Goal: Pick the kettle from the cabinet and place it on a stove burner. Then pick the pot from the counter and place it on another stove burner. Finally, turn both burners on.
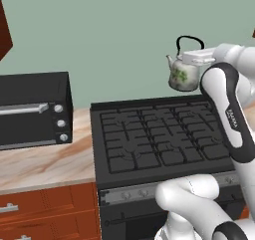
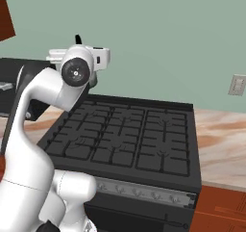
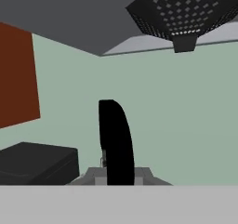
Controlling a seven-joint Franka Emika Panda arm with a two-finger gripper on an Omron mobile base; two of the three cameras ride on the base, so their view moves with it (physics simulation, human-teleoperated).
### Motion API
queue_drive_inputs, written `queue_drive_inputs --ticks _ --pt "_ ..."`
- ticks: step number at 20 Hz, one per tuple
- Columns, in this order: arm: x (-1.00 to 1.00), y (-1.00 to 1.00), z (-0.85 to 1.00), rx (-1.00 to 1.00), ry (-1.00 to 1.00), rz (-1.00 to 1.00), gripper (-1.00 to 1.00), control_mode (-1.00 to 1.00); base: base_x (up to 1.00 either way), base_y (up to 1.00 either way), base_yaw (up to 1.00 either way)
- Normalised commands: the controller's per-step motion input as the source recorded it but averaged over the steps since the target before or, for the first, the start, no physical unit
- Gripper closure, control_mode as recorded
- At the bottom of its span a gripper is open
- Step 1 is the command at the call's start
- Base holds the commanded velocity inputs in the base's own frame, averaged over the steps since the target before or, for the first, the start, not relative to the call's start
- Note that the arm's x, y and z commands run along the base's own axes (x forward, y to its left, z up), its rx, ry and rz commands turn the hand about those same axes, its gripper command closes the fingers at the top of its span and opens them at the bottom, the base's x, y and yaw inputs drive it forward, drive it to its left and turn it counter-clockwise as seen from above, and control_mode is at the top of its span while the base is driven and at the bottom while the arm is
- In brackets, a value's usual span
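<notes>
The cream-white kettle (image 1: 183,75) with its green leaf print hangs in the air above the back right part of the stove burners (image 1: 154,139). My gripper (image 1: 193,58) is shut on its thin black arched handle (image 3: 116,141), which stands between the fingertips in the hand view. In the right base view my own arm hides most of the kettle, and the hand (image 2: 94,58) is over the stove's (image 2: 127,139) back left corner. A reddish-brown edge of the cabinet (image 1: 4,35) shows at upper left. The pot is out of view.
A black toaster oven (image 1: 32,109) stands on the marbled counter (image 1: 45,164) left of the range. A grey strip of knobs (image 1: 149,191) runs along the range's front. More counter (image 2: 221,139) lies right of the stove, and a range hood (image 3: 186,14) hangs overhead.
</notes>
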Motion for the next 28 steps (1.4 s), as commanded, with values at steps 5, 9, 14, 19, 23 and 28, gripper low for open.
queue_drive_inputs --ticks 5,9,14,19,23,28 --pt "0.23 0.00 -0.08 0.00 0.01 -0.04 1.00 -1.00 0.00 0.00 0.00" --pt "0.21 0.00 -0.11 0.00 0.00 -0.06 1.00 -1.00 0.00 0.00 0.00" --pt "0.17 0.00 -0.07 0.00 0.00 -0.11 1.00 -1.00 0.00 0.00 0.00" --pt "0.21 0.08 -0.03 0.00 0.00 -0.03 1.00 -1.00 0.00 0.00 0.00" --pt "0.20 0.08 -0.04 0.00 0.00 0.00 1.00 -1.00 0.00 0.00 0.00" --pt "0.18 0.02 -0.03 0.00 0.00 0.00 1.00 -1.00 0.00 0.00 0.00"
